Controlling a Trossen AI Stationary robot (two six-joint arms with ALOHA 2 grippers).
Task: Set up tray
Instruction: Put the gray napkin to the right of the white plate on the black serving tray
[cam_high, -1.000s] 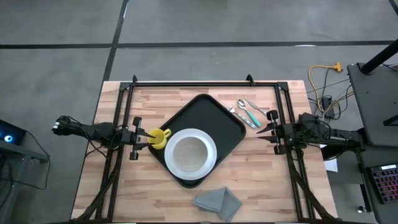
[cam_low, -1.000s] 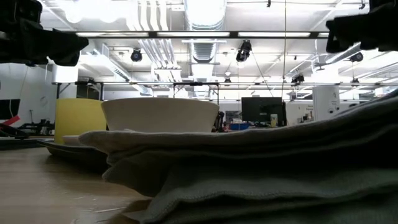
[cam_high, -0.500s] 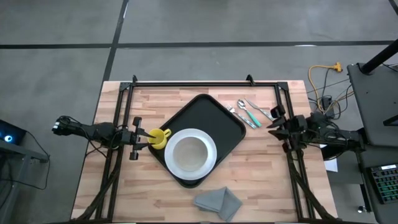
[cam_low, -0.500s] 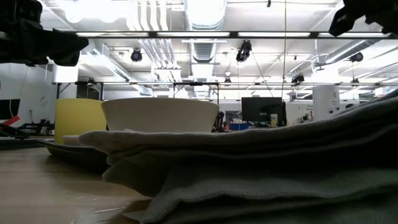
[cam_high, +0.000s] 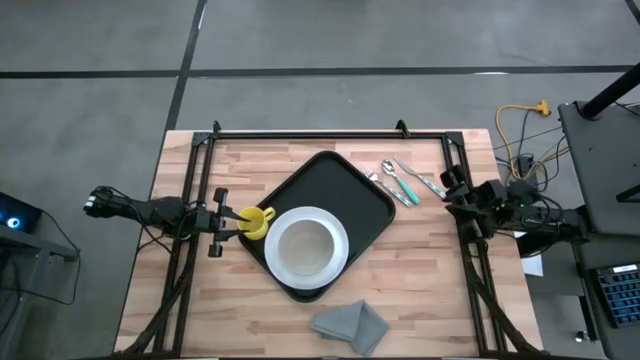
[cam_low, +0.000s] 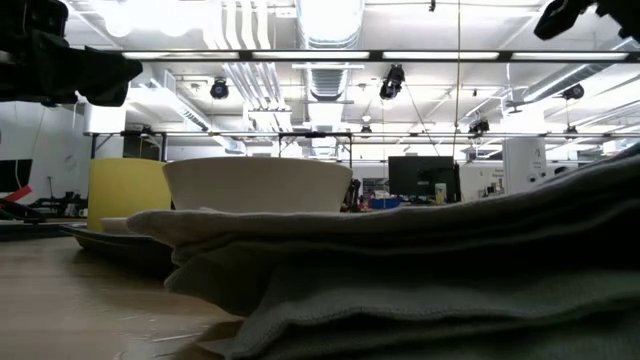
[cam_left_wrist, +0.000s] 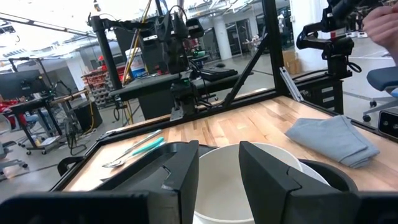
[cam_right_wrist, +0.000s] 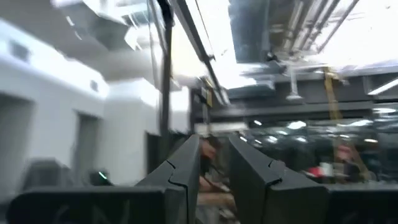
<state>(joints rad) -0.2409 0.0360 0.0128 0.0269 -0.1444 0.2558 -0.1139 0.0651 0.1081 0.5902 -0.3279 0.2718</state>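
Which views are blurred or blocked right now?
Right wrist view: motion-smeared, showing only ceiling lights past the right hand. Low view: the grey cloth fills the foreground, soft-focused. High view: sharp, evenly lit.

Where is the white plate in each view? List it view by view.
High: white plate on the tray, near end.
Low: left of centre, behind the grey cloth.
Left wrist: just beyond the left claw, plate.
Right wrist: not in it.
Shared landmark: the yellow mug, beside the plate.
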